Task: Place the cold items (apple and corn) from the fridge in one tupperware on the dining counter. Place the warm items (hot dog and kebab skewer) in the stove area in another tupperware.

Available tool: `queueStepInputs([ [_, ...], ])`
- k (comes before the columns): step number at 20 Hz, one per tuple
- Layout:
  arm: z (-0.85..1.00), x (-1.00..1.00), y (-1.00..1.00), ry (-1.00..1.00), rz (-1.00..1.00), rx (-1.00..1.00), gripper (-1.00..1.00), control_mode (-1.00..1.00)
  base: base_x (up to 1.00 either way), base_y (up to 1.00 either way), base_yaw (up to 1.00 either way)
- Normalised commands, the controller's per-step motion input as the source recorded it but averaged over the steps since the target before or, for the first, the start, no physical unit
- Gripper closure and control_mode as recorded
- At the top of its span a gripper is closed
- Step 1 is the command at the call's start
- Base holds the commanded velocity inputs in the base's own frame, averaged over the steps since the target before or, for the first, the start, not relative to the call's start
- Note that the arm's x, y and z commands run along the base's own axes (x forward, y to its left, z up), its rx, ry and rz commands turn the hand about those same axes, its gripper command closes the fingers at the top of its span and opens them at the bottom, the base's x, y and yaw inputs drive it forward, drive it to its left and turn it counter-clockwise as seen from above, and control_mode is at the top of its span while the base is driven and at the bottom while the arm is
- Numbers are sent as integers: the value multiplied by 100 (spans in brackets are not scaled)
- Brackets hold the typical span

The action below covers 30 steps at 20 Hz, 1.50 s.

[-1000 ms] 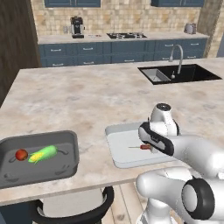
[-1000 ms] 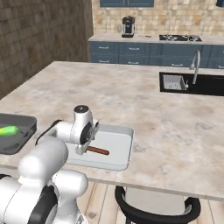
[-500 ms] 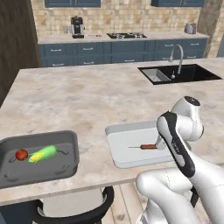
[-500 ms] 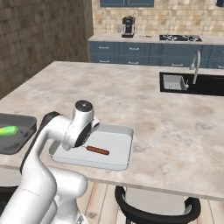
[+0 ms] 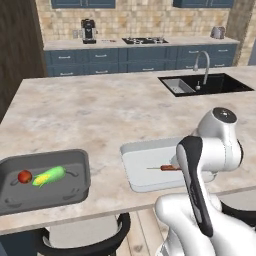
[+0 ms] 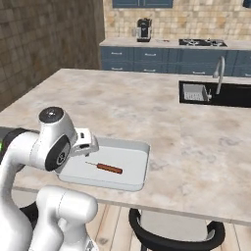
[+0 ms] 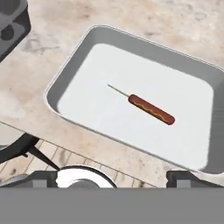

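Note:
A light grey tupperware (image 7: 72, 70) sits near the front edge of the dining counter (image 5: 100, 115). The kebab skewer (image 7: 151, 109), a reddish-brown piece on a thin stick, lies loose in it and also shows as kebab skewer (image 6: 109, 168) and kebab skewer (image 5: 167, 168). My gripper (image 7: 116, 178) hovers above the tray's near rim, open, its fingertips (image 7: 43, 179) wide apart and holding nothing. To the left, a dark tupperware (image 5: 75, 190) holds the red apple (image 5: 24, 176) and the corn (image 5: 48, 176). The hot dog is out of view.
A black sink (image 5: 205, 85) with a faucet is set into the counter's far right. A stool (image 6: 171, 235) stands below the counter's front edge. The stove (image 5: 145, 40) and a coffee machine (image 5: 88, 31) are on the back counter.
My hand has lifted up and back from low over the light tupperware. The kebab skewer stays lying in the tray. The jaws stay open.

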Motion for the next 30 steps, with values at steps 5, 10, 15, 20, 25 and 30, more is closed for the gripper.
queueStepInputs([
  [5, 64, -68, 7, 0, -49, 0, -100, -100, 0, 0, 0],
  [10, 11, -15, 4, 0, -9, 0, -100, 100, -73, 42, -27],
  [15, 0, 0, 0, 0, 0, 0, -100, 100, -71, 97, -14],
  [20, 0, 0, 0, 0, 0, 0, -100, 100, -57, 90, -7],
  [25, 0, 0, 0, 0, 0, 0, -100, 100, -97, 2, 2],
  [30, 0, 0, 0, 0, 0, 0, -100, 100, -60, 81, 0],
])
